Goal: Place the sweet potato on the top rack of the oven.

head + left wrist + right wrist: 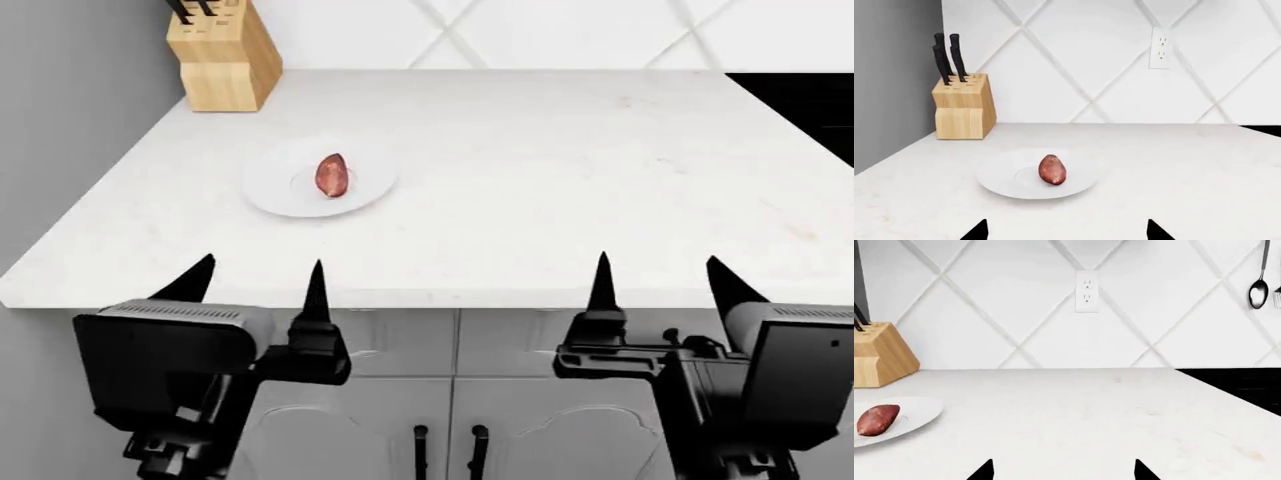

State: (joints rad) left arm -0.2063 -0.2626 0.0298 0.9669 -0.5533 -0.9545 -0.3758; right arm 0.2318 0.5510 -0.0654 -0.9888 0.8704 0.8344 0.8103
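Head view shows the sweet potato (332, 175) lying on a white plate (274, 190) on the counter (561, 170), toward the left side and not far from the knife block (223, 60). Both arms wait at the front edge of the counter. The left gripper (254, 282) and the right gripper (661, 282) have their fingers spread wide, and neither one holds anything. The oven is not visible in any view, so I cannot tell where it stands.

Several things could go wrong from here, in my judgement. The tuber is oval with tapered ends, so it may roll on the smooth plate if one finger touches it first. The plate is light and may slide when it is pushed. A grip on a tapered end could let the tuber slip out during carrying. Also, the left arm reaching forward could come near the knife block if it goes too far to the side.
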